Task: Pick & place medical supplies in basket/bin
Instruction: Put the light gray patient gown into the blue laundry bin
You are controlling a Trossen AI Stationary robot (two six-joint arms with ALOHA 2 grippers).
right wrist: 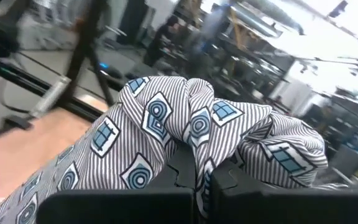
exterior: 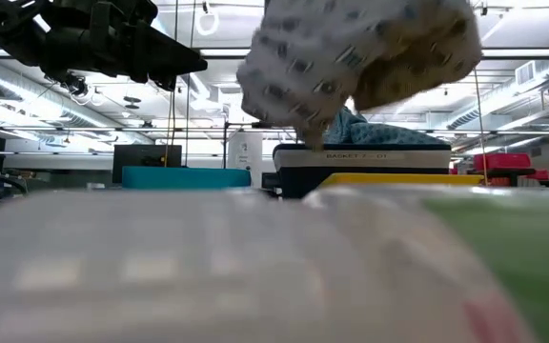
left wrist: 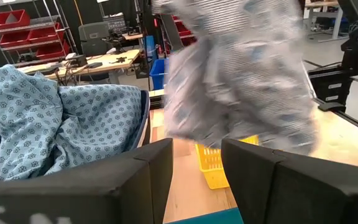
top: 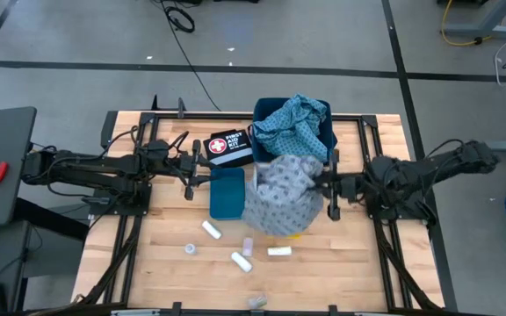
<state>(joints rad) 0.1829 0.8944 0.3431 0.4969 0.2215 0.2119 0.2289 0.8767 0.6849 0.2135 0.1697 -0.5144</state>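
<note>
- The right hand (top: 321, 183) was clenched on the grey cloth (top: 279, 197), holding it up over the desk (top: 165, 263).
- The left hand (top: 202, 168) was empty, its fingers a little apart.
- The blue cloth (top: 295, 123) lay in the bin (top: 330, 133).

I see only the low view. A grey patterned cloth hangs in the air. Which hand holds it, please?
Observer: The right hand, shut on the grey cloth.
Operator: And the left hand?
Observer: The left hand is open and empty, facing the cloth.
Operator: Are supplies left on the table?
Observer: Yes, white rolls lie loose on the wood.
</note>
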